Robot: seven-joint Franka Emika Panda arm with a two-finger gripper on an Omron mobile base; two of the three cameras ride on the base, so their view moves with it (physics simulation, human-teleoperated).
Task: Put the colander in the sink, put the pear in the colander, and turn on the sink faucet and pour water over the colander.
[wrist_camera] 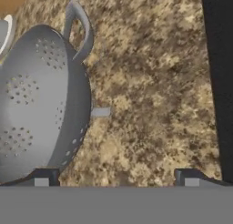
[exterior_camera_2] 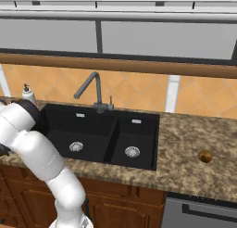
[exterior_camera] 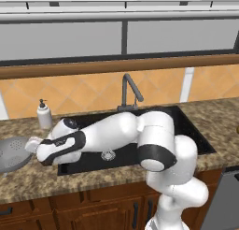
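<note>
**Open jaws hang off-centre over colander as kitchen robot reaches left of the sink**

Fingertips of the gripper stand wide apart at the near edge of the hand view, with nothing between them but speckled counter. One tip sits just over the rim of the colander; the other is well out over bare stone, nearer the sink than the bowl. The silver bowl lies almost wholly to one side of the jaws rather than between them, its looped handle pointing away from the tips.

Trouble from here, in this onlooker's judgement, would come from that offset. Closing as it stands, the jaws would likely meet on air or only clip the rim, and a thin curved metal wall could slide out or shove the bowl along the counter. A straight descent might also land one finger on the rim and tip the bowl (it looks light and sits on a small base).

From the left base view the arm stretches across the front of the sink, its hand beside the colander at the counter's left end, below the soap dispenser. The sink faucet stands behind the basins, and the pear rests on the counter well to the far side of the sink, far from the jaws.
</note>
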